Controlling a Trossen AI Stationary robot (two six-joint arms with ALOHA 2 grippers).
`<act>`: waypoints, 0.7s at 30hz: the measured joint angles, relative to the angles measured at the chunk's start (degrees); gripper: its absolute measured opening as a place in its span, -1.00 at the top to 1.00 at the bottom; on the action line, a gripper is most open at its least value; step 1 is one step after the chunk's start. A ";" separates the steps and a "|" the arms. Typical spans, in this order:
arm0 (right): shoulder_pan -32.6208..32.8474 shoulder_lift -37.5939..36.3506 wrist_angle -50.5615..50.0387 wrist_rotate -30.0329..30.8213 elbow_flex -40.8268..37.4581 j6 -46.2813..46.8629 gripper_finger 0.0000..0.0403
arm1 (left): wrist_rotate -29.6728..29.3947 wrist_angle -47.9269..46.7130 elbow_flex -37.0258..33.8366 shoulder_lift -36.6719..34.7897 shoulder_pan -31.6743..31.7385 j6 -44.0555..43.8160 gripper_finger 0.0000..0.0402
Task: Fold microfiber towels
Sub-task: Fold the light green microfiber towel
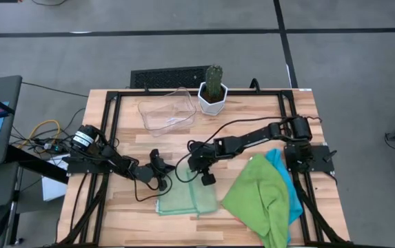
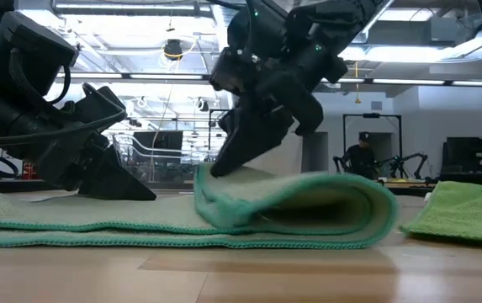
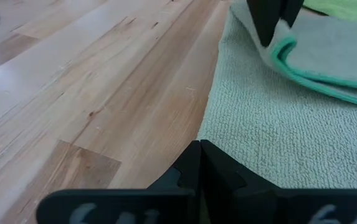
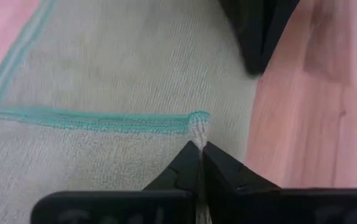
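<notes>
Right gripper (image 4: 199, 148): you have its fingers pinched on the corner of the pale green towel (image 1: 187, 198), right where the teal hem turns; in the high view it (image 1: 198, 172) sits over the towel's far edge, near the middle of the table.
Left gripper (image 3: 200, 149): pressed together with nothing between the fingers, tips resting at the towel's edge where cloth meets wood; in the high view it (image 1: 161, 176) is just beside the towel's far left corner.
Pale green towel: it lies flat on the table's (image 1: 252, 110) near half, between your two arms; in the low view one layer (image 2: 308, 206) is folded back over the other in a soft roll, with the right gripper (image 2: 224, 164) holding up the corner of the folded part.
Bright green towel (image 1: 259, 196): bunched in a heap to the right of the pale one, just apart from it, reaching to the table's near edge.
Cyan blue towel (image 1: 288, 186): under the bright green one, showing along its right side.
Clear plastic tray (image 1: 167, 112): on the far half of the table, well apart from the towels.
Potted cactus (image 1: 213, 88): in a white pot just right of the tray, at the far edge.
</notes>
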 joint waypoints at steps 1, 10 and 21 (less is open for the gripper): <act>-0.20 -0.03 -0.33 0.01 -0.02 0.07 0.79 | -0.02 0.00 0.00 0.00 0.00 -0.02 1.00; -1.59 -0.03 -2.43 0.08 -0.10 0.11 0.87 | -0.09 -0.02 0.00 0.00 0.00 -0.24 1.00; -2.18 0.79 -3.04 1.44 -0.13 3.57 0.52 | -0.38 -0.02 0.00 0.00 0.00 -0.30 1.00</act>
